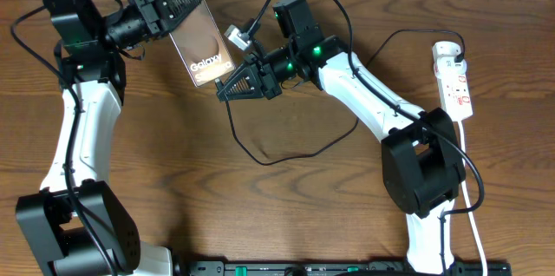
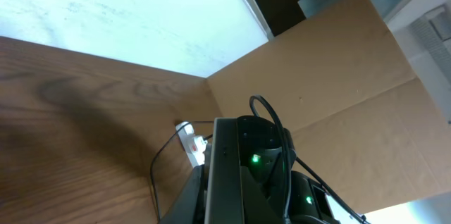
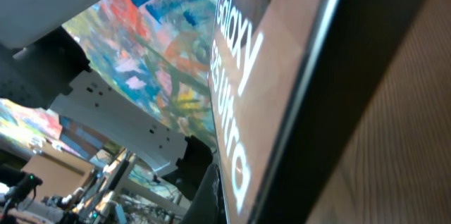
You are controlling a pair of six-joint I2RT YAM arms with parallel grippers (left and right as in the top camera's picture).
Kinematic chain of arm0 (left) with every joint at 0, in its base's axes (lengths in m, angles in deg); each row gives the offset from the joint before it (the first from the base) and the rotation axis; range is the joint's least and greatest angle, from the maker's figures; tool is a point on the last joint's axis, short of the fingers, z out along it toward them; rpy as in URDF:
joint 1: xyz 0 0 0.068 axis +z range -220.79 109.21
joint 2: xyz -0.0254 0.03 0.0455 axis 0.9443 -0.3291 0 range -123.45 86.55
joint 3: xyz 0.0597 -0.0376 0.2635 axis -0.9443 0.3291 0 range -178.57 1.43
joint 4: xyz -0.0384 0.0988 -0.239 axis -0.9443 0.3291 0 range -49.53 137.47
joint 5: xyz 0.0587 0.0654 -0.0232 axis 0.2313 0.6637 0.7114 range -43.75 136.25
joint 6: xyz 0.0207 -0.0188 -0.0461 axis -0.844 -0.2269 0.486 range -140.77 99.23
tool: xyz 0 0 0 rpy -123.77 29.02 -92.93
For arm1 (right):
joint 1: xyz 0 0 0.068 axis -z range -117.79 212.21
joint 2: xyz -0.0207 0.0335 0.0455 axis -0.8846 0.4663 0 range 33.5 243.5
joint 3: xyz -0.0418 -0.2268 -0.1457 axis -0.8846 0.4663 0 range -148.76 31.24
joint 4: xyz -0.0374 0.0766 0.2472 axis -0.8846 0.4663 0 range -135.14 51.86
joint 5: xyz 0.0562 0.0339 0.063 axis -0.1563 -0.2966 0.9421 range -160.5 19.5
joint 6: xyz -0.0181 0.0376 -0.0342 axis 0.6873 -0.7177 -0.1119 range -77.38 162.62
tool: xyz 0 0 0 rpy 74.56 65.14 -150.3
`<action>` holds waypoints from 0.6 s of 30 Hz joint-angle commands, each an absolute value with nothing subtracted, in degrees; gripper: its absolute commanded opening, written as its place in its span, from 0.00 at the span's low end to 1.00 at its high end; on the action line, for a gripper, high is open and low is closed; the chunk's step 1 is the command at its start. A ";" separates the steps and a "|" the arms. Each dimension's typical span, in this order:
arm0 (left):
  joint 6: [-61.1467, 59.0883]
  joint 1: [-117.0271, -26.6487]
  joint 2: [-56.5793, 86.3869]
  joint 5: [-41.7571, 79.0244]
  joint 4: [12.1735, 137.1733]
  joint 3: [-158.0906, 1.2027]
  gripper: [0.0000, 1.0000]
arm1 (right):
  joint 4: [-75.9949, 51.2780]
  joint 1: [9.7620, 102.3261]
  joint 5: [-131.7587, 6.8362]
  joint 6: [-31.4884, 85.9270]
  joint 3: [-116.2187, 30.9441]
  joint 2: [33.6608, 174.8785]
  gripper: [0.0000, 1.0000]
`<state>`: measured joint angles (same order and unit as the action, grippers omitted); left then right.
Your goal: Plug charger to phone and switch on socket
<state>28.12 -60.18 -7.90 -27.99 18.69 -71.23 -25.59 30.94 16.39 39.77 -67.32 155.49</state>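
The phone (image 1: 201, 46) is a brown glossy slab with white "Galaxy" lettering, held tilted above the table. My left gripper (image 1: 173, 9) is shut on its upper end; in the left wrist view the phone (image 2: 225, 182) stands edge-on between the jaws. My right gripper (image 1: 224, 89) is shut at the phone's lower end, where the charger cable (image 1: 260, 160) leads in; the connector tip is hidden. The cable loops across the table to the socket (image 1: 455, 81), a white strip at the right. The right wrist view shows the phone's lettered face (image 3: 282, 76) very close, beside one dark finger (image 3: 211, 196).
The socket (image 2: 192, 145) also shows small in the left wrist view, behind the right arm (image 2: 261, 153). Its white cord (image 1: 473, 189) runs down the table's right side. A black rail (image 1: 347, 267) lies along the front edge. A cardboard wall (image 2: 331, 90) stands beyond the table.
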 commanded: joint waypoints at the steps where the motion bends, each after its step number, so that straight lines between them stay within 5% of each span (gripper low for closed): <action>1: 27.55 -61.38 -7.64 -30.65 18.47 -71.43 0.07 | -26.12 31.12 16.65 39.46 -67.85 155.38 0.01; 18: 23.16 -61.40 -7.64 -32.27 18.49 -71.43 0.07 | -37.16 31.60 16.65 28.97 -67.85 155.38 0.01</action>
<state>25.91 -60.26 -7.90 -27.27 18.05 -71.25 -33.11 31.03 16.74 34.69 -66.67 155.93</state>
